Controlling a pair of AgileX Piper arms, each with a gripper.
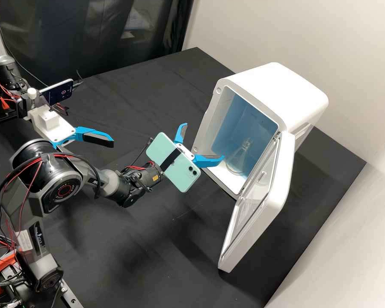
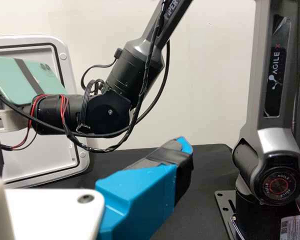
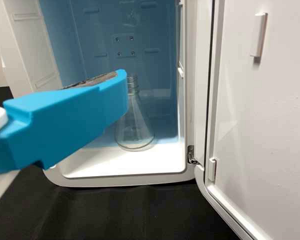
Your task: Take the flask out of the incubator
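**Right gripper wide at the incubator mouth; flask inside.**

I found the incubator (image 1: 282, 87) standing on the black worktop (image 1: 158, 244) with its door (image 1: 261, 201) swung fully open. The clear conical flask (image 1: 240, 159) stood upright on the incubator floor, towards the back of the blue-lined chamber and untouched. The right gripper (image 1: 196, 147) sat just outside the incubator opening, facing in, with its fingers spread wide and nothing between them. One blue finger (image 3: 65, 120) crossed in front of the flask in the right wrist view, apart from it. A mint-green phone (image 1: 173, 161) was strapped to that wrist. The left gripper (image 1: 102, 137) was well apart from the incubator, on its open side, above the worktop. That gripper was open.
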